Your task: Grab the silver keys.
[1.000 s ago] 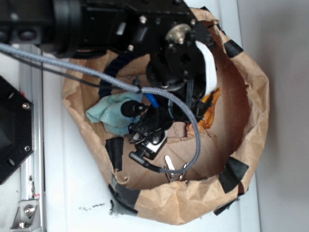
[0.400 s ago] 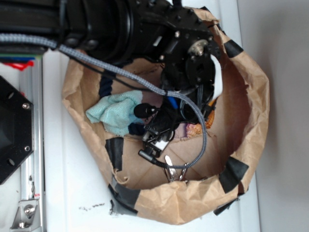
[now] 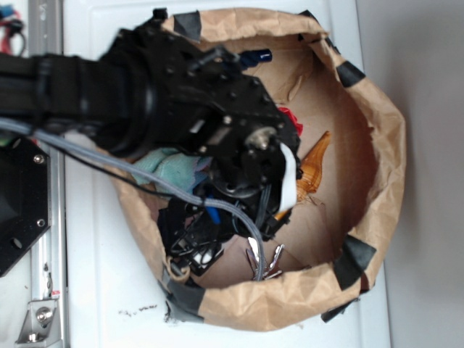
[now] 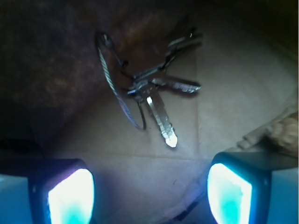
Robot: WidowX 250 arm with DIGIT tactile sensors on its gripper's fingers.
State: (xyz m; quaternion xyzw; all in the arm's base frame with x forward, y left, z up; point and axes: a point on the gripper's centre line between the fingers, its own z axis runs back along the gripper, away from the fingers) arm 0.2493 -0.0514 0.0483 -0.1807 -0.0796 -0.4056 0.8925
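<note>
Wrist view: shiny silver keys fanned on a ring, claw spread apart.

The white counter carries a brown paper bag with rolled-down, black-taped rim. Left of the bag stand a metal rail and a black plate.

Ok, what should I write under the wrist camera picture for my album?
Open gripper hovering above the silver keys, fanned out on the brown paper floor of the bag.
</note>
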